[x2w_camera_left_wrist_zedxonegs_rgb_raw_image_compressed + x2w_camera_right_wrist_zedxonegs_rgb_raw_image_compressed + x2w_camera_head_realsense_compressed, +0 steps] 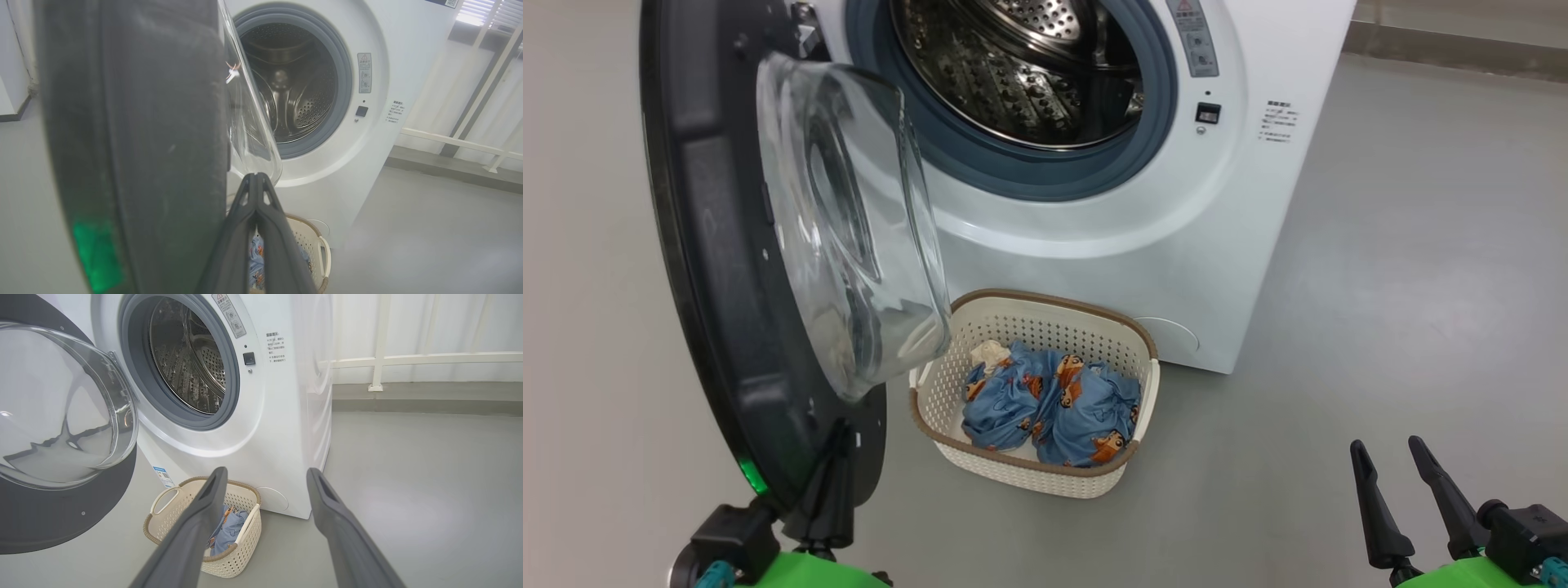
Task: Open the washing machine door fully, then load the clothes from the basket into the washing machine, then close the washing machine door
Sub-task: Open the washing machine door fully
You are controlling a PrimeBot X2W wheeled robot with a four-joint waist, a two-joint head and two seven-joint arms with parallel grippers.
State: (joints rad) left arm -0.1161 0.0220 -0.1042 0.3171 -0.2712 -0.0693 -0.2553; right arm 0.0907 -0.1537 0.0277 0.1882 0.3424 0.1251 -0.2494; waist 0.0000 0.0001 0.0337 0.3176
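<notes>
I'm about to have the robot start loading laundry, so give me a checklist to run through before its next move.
1. Washing machine door swung clear of the drum: ok.
2. Drum looks empty: ok.
3. Clothes lie in the basket: ok.
4. Right gripper open and empty: ok.
5. Left gripper free of the door: cannot tell; it is shut, beside the door's lower rim.

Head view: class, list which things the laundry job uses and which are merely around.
Job: washing machine, door, basket, clothes.
Merely around: floor, skirting.
</notes>
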